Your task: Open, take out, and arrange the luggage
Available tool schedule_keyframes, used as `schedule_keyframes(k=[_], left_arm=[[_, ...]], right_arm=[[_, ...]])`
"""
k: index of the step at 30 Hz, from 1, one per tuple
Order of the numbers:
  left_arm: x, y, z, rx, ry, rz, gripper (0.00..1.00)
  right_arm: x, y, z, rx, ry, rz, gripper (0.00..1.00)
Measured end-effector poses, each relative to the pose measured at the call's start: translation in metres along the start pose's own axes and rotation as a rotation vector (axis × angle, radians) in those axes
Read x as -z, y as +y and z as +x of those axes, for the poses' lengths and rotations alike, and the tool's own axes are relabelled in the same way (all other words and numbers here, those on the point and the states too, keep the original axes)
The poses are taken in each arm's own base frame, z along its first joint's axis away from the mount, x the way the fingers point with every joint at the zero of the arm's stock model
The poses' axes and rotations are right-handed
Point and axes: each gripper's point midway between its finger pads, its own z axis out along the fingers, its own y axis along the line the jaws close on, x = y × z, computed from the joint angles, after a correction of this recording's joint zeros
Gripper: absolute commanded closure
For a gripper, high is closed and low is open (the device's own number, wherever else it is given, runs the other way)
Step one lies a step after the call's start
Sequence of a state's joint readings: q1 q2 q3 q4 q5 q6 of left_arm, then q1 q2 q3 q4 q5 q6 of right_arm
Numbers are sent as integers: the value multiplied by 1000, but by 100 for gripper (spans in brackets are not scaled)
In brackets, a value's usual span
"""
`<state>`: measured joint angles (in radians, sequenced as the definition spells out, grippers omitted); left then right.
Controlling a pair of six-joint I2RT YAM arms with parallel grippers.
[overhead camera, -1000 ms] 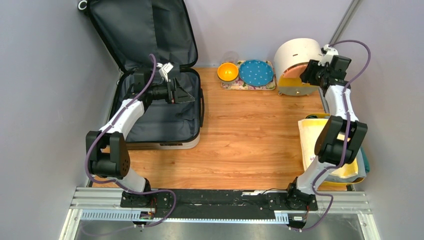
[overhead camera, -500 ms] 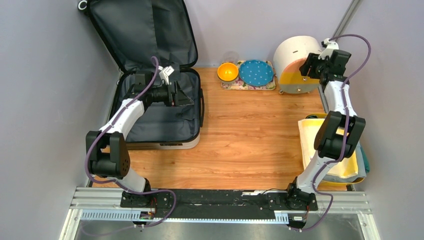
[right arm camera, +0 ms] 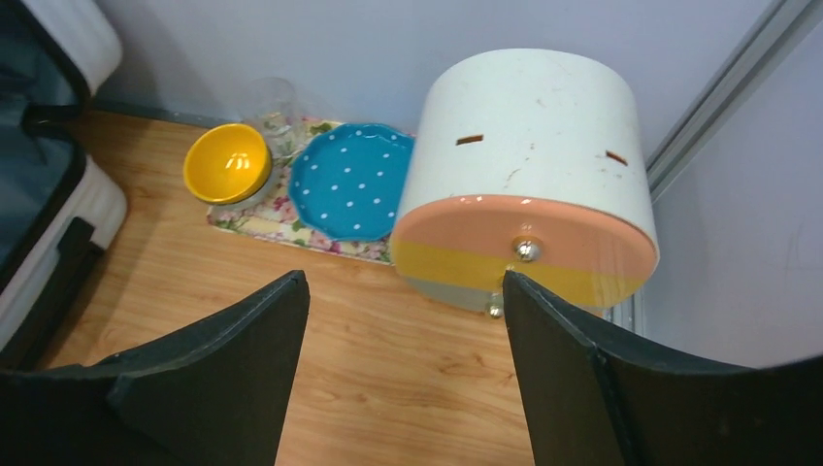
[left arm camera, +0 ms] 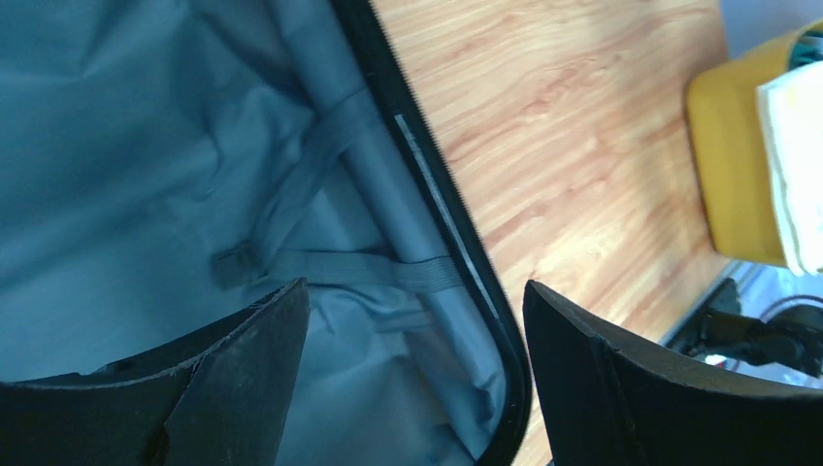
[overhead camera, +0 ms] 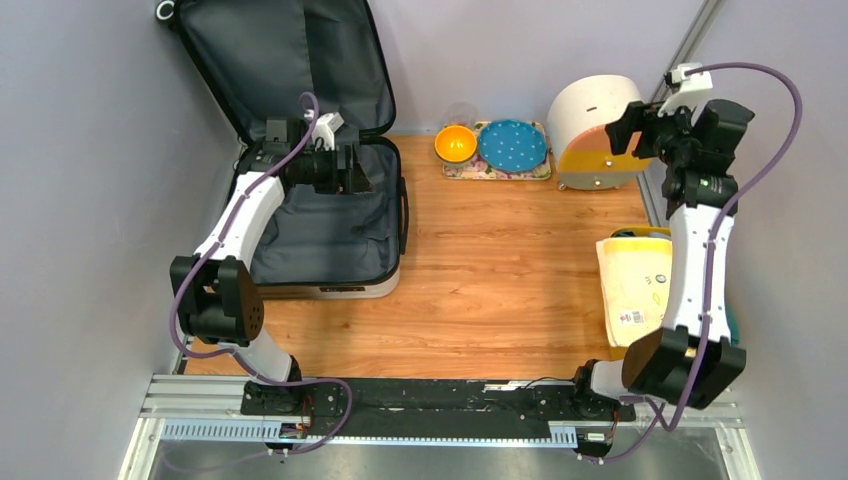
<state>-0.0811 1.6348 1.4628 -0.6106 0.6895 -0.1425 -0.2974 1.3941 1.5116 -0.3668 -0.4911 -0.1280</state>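
The luggage lies open at the table's left, its lid leaning against the back wall, dark grey lining and straps showing. In the left wrist view the lining fills the left and the black rim runs diagonally. My left gripper is open and empty, hovering over the lower half near its right rim. My right gripper is open and empty, raised high near the round cream-and-orange drawer box, which shows with its drawers shut in the right wrist view.
An orange bowl, a clear glass and a blue dotted plate sit on a floral mat at the back. A yellow bin with cloth and papers stands at the right edge. The walls are close on both sides.
My right arm has risen and its lower part has shifted to the right, the gripper staying near the drawer box, uncovering the yellow bin. My left gripper has shifted slightly toward the back of the suitcase.
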Motion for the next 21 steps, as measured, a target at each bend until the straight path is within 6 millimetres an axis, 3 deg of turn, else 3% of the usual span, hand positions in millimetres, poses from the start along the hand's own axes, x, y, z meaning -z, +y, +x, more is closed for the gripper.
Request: schedule_keyframes(k=[3,5,12,14,16,18,21], left_arm=[[3,16,2,10,6,-93,11],[7,26,7,2,10,-157,11],[33,51,60,-13,82,-349,11],[38,55,80,-7,114,-378,11],[44,58,103,0,149,-405,10],[50,62,123,5,184,-433,11],[58,64,134,-4,205,-468,10]], right_arm=[[23,19,-1,-11,1,-33,23],[31,31,17,-45,43,-53,22],[46,78,149,-195,345,-104,8],[56,95,172,-197,398,-114,7],[63,109,177,-175,407,-127,7],[66,120,168,-146,377,-147,7],[65,120,154,-128,330,-133,7]])
